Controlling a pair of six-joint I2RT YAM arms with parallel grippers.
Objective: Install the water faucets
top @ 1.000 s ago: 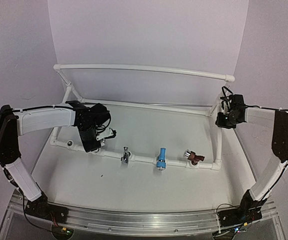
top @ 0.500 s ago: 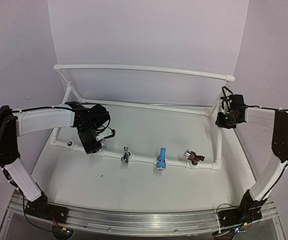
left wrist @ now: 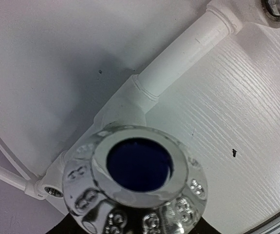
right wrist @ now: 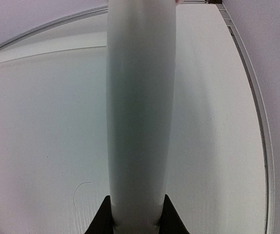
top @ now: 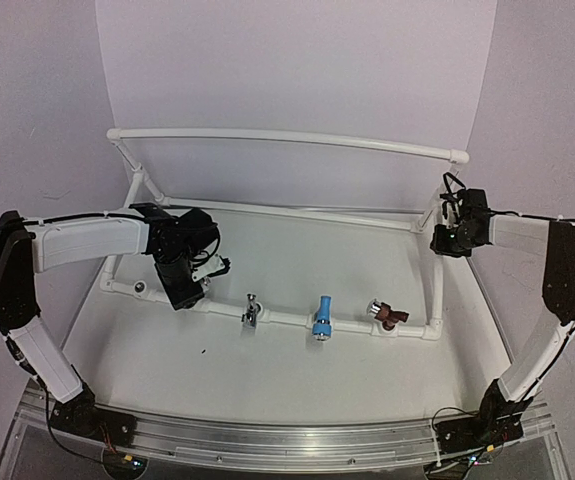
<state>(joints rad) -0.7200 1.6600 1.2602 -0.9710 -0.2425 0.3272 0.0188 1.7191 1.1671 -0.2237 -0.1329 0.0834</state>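
Note:
My left gripper (top: 183, 288) is shut on a faucet with a round chrome knob and dark blue centre (left wrist: 140, 165). It holds the faucet just over the front pipe of the white PVC frame (top: 277, 318), near a tee fitting (left wrist: 122, 105). The knob hides most of the fingers in the left wrist view. A chrome faucet (top: 250, 309), a light blue faucet (top: 320, 317) and a reddish-brown faucet (top: 388, 315) sit in sockets along the front pipe. My right gripper (top: 445, 240) is shut on the frame's right side pipe (right wrist: 140, 97).
An open socket (top: 140, 288) shows on the front pipe left of my left gripper. The frame's tall back rail (top: 287, 138) spans the rear. Purple walls close in at left, right and back. An aluminium rail (top: 267, 440) runs along the near edge.

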